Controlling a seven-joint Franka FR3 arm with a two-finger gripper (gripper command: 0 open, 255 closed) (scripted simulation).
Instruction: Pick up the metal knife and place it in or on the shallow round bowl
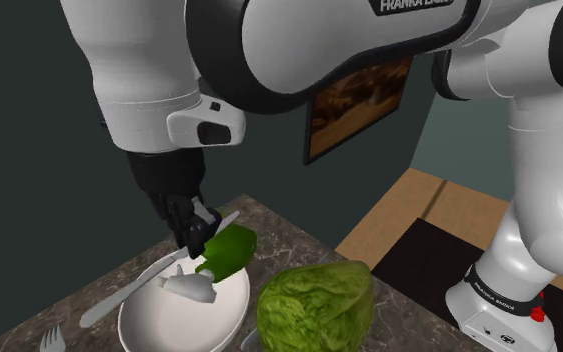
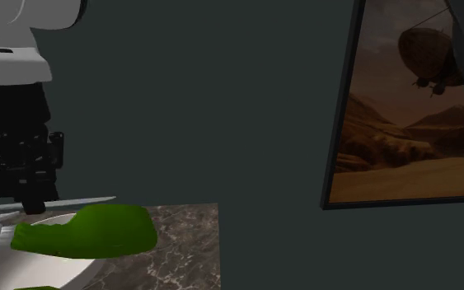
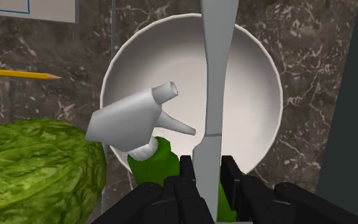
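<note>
Knife (image 3: pixel 215 76) in the claw: the gripper (image 3: pixel 208 170) has its black fingers closed tight on the grey blade's near end, and the rest stretches out across the white shallow bowl (image 3: pixel 257 108). It may be clear of the rim; from here I can't quite tell. A green spray bottle (image 3: pixel 161 159) lies over the bowl's edge, with lettuce (image 3: pixel 37 165) just beside it on the marble counter (image 3: pixel 311 57).

Shoulder view looks down, second exterior sideways close, wrist downward; all share bowl (image 1: pixel 174 322).

Grey knife (image 3: pixel 214 76) spans level over the shallow white bowl (image 3: pixel 255 108).
</note>
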